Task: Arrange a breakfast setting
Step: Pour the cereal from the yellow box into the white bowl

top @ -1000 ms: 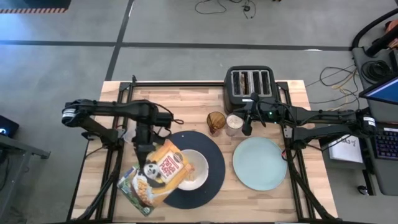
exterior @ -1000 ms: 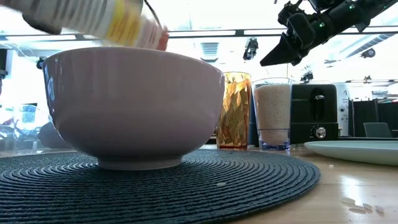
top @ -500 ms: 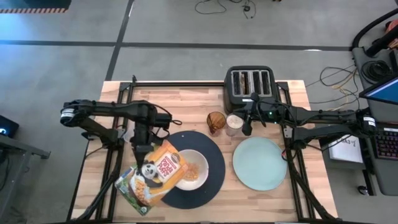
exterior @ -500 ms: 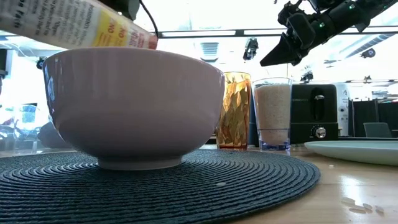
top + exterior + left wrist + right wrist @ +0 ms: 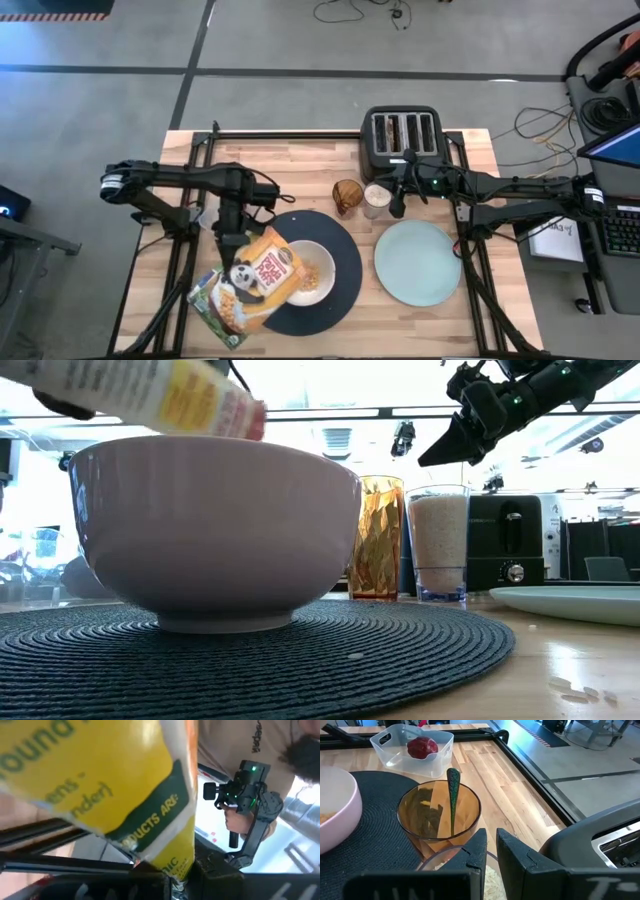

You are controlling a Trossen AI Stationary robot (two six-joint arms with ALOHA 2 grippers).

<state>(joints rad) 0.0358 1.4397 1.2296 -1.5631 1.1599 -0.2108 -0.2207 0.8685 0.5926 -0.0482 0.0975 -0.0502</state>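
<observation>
My left gripper (image 5: pixel 229 238) is shut on the yellow-brown cereal box (image 5: pixel 250 285). The box is tilted, with one end over the white bowl (image 5: pixel 312 272). The bowl holds some cereal and stands on the large black round placemat (image 5: pixel 345 262). The pale green plate (image 5: pixel 418 262) lies to its right. My right gripper (image 5: pixel 398 207) is shut and empty, above a clear glass (image 5: pixel 377 200) beside an amber glass (image 5: pixel 348 196). The dark red fruit (image 5: pixel 421 747) lies in a clear tub (image 5: pixel 435 750). The toast shows in a toaster slot. My left gripper holds the cereal box by its far long side (image 5: pixel 236 250), pointing more sideways than down. In the left wrist view the box's narrow edge (image 5: pixel 172 855) runs in between the fingers. The box is lifted clear and tilted, its right end (image 5: pixel 240 415) just above the bowl's rim.
The black four-slot toaster (image 5: pixel 402 135) stands at the table's far edge behind the glasses. A dark green spoon handle (image 5: pixel 453 790) sticks out of the amber glass. A person holding a control handle (image 5: pixel 245 795) shows beyond the table in the left wrist view.
My left gripper has rocked the cereal box over the bowl. The box swung a little toward the table's left and lay flatter half a second ago. It has now come back toward the bowl with its right end lowered. My right arm has kept still.
</observation>
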